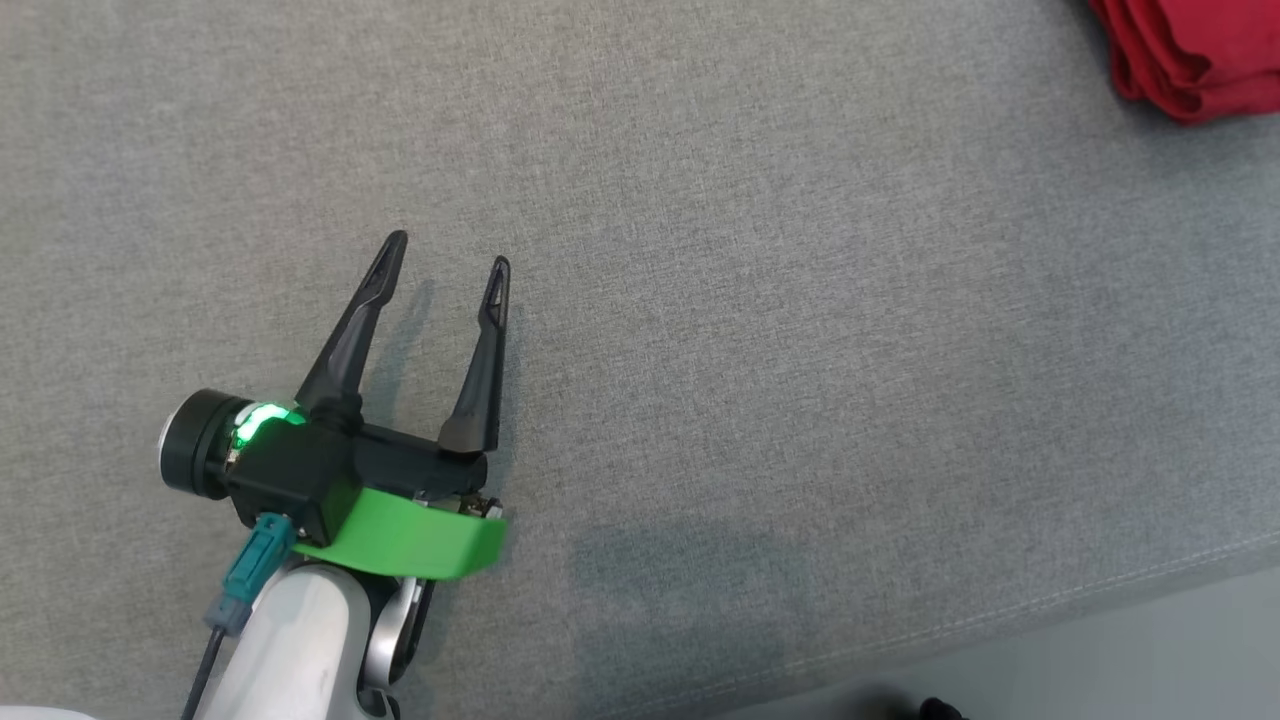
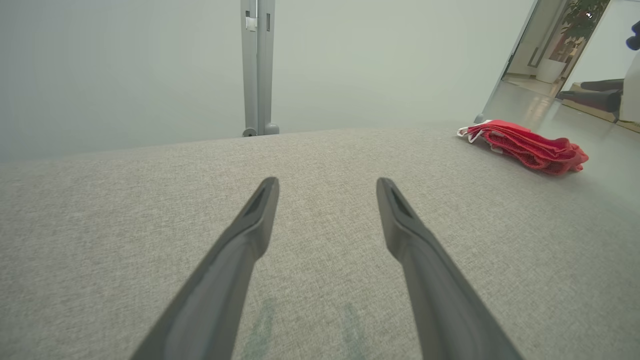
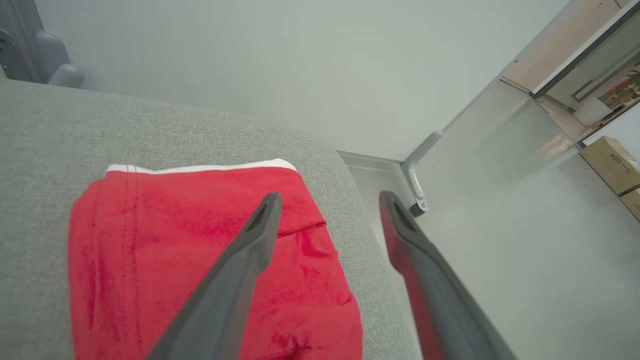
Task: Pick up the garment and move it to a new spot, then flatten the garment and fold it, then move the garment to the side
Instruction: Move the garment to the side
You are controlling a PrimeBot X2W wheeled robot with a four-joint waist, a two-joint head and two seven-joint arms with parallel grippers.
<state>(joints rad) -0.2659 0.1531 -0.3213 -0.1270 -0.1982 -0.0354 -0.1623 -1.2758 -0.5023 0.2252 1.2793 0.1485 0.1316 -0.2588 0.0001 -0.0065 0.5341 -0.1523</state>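
While looking down from the head view, noted left gripper [image 1: 448, 252] at lower left over grey woven-fabric table [image 1: 760, 330], long dark fingers spread apart, nothing between them, tips aimed up and slightly right. Bright green band [image 1: 410, 540] behind the fingers, teal plug [image 1: 255, 565] on a dark cable beside the pale forearm. Folded red towelling garment with white edge band [image 1: 1190, 60] at far upper right, cut by the frame edge, well apart from that gripper.

Left wrist view: same gripper [image 2: 327, 182] low over bare table, contact with the fabric not clear. Garment [image 2: 525, 147] off to the right, lying as a low layered stack near the table's edge. Grey upright post [image 2: 257, 65] behind the table.

Right wrist view: right gripper [image 3: 330, 196] likewise spread, clamped on nothing. One finger above the red cloth [image 3: 200, 240], touching or not cannot tell; the other past the table's rounded corner, over pale floor [image 3: 500, 250]. Garment flat at that corner, white band on its far side. Cardboard boxes [image 3: 612, 162] at far right.
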